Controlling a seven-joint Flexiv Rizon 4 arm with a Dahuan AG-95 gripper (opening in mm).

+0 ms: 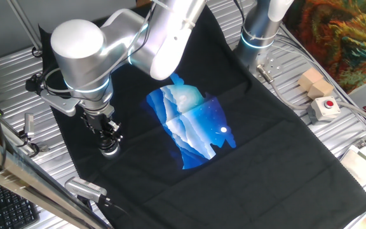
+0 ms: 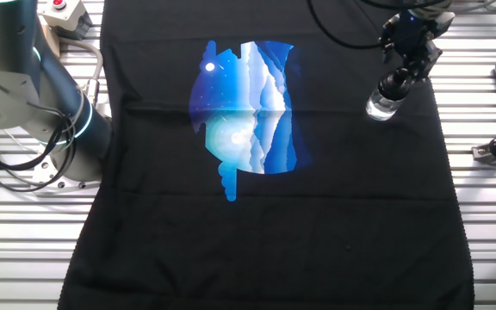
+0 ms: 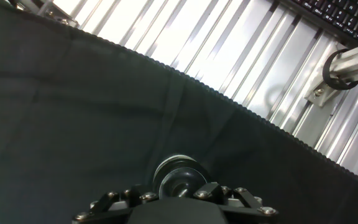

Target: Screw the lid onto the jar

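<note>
Near the black cloth's (image 2: 265, 215) edge, the gripper (image 2: 396, 84) is holding the jar (image 2: 381, 107) up by its lid, apparently clenched around it. Tilted turning risks cross-threading, or the hanging jar spinning along.

arm (image 1: 138, 38): silver-white rounded housings, bulbous elbow joint. glowing cyan ring at joint seams (image 1: 257, 42); second ring visible in other fixed view (image 2: 83, 116). wrist: grey bracket plate (image 1: 59, 102), black cables alongside. gripper (image 1: 109, 147): black, compact, linkage with silver screw heads (image 3: 146, 196) seen in hand view.
</note>
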